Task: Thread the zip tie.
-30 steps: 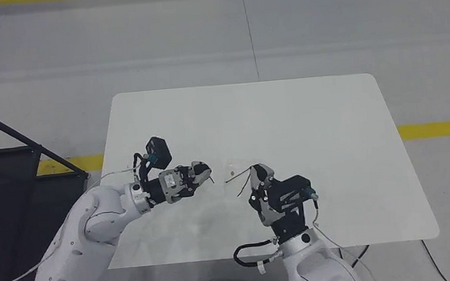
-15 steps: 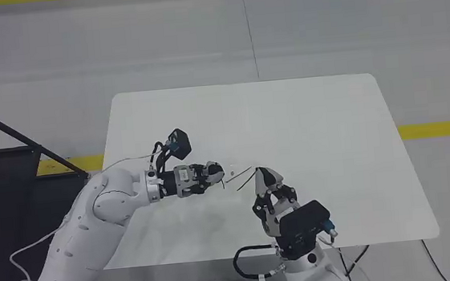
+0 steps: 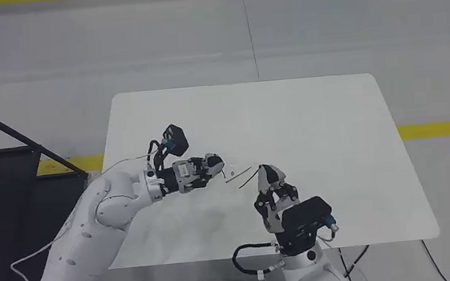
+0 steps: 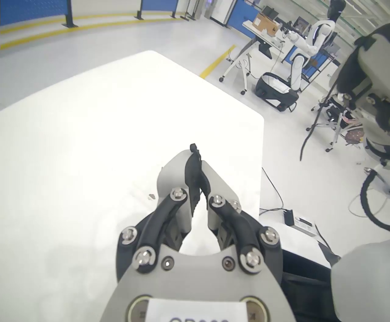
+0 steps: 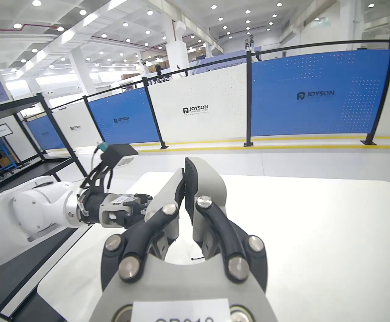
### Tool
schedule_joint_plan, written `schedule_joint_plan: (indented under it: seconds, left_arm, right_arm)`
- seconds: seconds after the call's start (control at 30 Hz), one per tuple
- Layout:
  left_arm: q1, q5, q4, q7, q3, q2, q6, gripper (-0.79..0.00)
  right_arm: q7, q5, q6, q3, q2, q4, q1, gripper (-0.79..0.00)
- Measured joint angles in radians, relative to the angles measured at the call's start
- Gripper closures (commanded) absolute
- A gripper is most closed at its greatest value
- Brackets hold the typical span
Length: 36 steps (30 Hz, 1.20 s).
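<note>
**Print and labels.** The same dark logo with a one-word brand mark stands at mid-height on each of four fence panels, two white panels [image 5: 195, 122] and two blue panels [image 5: 315, 109]. A white sign [image 5: 4, 129] past the fence's end bears lines too small to read. A white label [image 5: 182, 309] at the base of the right gripper [image 5: 186, 170] carries dark characters cut off halfway. So does a matching label [image 4: 198, 314] on the left gripper [image 4: 195, 158]. Neither is legible.

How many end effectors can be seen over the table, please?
2. The left end effector is over the table's left half; the right end effector is close beside it, near the middle of the table's width.
</note>
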Motion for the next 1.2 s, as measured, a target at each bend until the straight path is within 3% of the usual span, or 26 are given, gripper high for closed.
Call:
schedule_joint_plan:
  seconds: [0.33,0.47,0.9,1.03,1.2]
  left_arm:
    - [0.107,0.489,-0.101,0.396,0.019,-0.016,0.189,0.000]
    - [0.149,0.675,-0.114,0.557,0.050,-0.022,0.278,0.000]
    - [0.152,0.663,-0.111,0.546,0.052,-0.024,0.272,0.000]
    - [0.128,0.607,-0.099,0.487,0.057,-0.029,0.229,0.000]
    - [0.092,0.570,-0.087,0.386,0.079,-0.034,0.181,0.000]
  right_arm:
    - [-0.055,0.247,0.429,-0.118,0.022,0.079,0.106,0.000]
    - [-0.060,0.316,0.511,-0.164,0.028,0.118,0.163,0.000]
    - [-0.070,0.352,0.483,-0.156,0.029,0.114,0.166,0.000]
    - [-0.184,0.457,0.392,-0.152,0.028,0.125,0.159,0.000]
    - [-0.316,0.418,0.237,-0.169,0.041,0.175,0.154,0.000]
